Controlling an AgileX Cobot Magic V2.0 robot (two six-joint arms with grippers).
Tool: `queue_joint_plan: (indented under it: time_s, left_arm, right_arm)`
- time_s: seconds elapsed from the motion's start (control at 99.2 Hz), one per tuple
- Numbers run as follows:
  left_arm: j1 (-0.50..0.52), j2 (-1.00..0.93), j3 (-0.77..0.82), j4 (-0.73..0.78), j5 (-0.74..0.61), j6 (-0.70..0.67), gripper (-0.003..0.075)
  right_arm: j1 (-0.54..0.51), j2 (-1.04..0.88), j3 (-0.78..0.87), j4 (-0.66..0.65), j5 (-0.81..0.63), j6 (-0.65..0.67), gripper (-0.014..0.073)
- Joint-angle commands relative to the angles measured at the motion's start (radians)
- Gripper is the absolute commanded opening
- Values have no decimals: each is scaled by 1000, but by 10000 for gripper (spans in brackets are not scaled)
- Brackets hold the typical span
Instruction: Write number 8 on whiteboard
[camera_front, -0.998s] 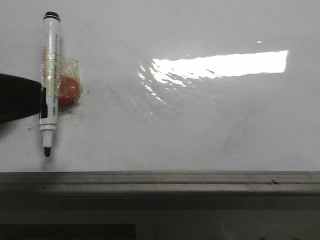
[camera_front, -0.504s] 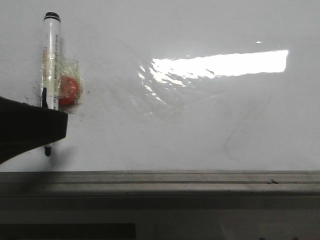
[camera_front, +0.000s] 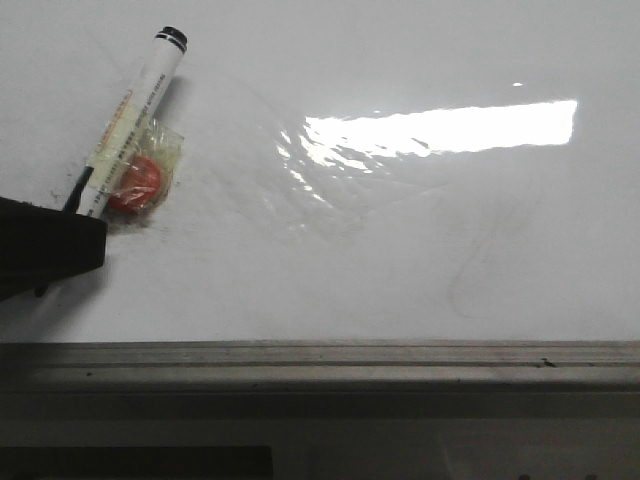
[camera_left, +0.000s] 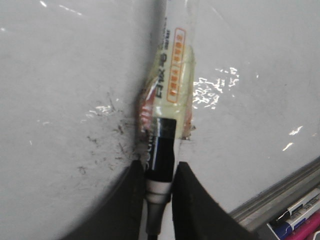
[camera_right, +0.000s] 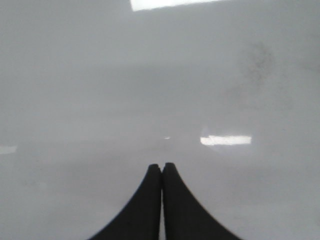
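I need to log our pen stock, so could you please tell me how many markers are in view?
4: one marker on the whiteboard in the left claw; three more poke in beyond the ledge, partly cut off, so others may be hidden.

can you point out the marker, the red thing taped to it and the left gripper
marker (camera_front: 135, 110): front view, on its white barrel.
red thing (camera_front: 138, 185): front view, on its round red face beside the marker.
left gripper (camera_left: 160, 185): left wrist view, midway between the jaws shut on the marker's dark end.

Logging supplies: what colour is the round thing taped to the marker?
Red-orange, under clear yellowish tape; clearest in the front view.
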Motion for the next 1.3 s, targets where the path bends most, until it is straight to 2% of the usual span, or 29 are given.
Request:
queue_joint_plan:
  time_s: [0.0,0.161,0.292,0.413,0.544,0.605,0.696,0.847,0.928,1.089,1.29]
  left_arm:
    - [-1,1,-23,19,-49,-8,-20]
    - [-1,-26,-27,180,-22,-8,-20]
    - [-1,-75,-49,249,40,-8,-20]
    - [-1,-106,-76,369,71,7,-20]
    - [-1,-111,-114,491,144,10,-20]
    - [-1,-111,-127,545,172,10,-20]
    - [-1,-111,-133,619,184,10,-20]
    - [-1,-111,-133,763,184,10,-20]
    - [-1,-111,-133,791,184,10,-20]
    - [-1,-111,-133,791,184,10,-20]
    - [-1,-111,-133,796,184,10,-20]
  right_arm:
    - [33,17,-27,-20,-65,-11,-63]
    - [136,19,-32,-17,-73,-62,-62]
    - [247,39,-65,21,-27,-122,-50]
    - [350,70,-105,85,-13,-204,19]
    - [455,127,-148,99,-19,-211,131]
    - [512,160,-174,146,-19,-211,186]
    - [603,224,-212,186,-24,-211,224]
    - [744,345,-259,189,-131,-211,246]
    - [804,408,-277,190,-204,-211,246]
    - [865,553,-323,193,-267,-207,246]
    - [867,678,-373,230,-324,-192,244]
